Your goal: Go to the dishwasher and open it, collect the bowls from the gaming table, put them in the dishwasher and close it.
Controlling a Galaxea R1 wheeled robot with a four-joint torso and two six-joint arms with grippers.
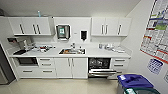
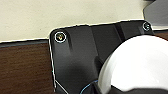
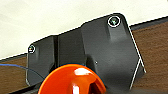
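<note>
Ahead, open dishwasher [image 1: 100,67], orange-red bowl [image 3: 72,80], white bowl [image 2: 137,65].

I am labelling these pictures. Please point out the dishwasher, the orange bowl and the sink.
dishwasher [image 1: 99,63]: head view, on its dark open interior above the lowered door.
orange bowl [image 3: 71,80]: right wrist view, on its glossy outer wall.
sink [image 1: 72,51]: head view, on the basin in the counter.

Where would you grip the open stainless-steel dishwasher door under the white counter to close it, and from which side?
Probably its free front edge, from in front and below. The stainless-steel dishwasher door is folded down and seems hinged at its base, so lifting that outer edge should swing it shut.
</note>
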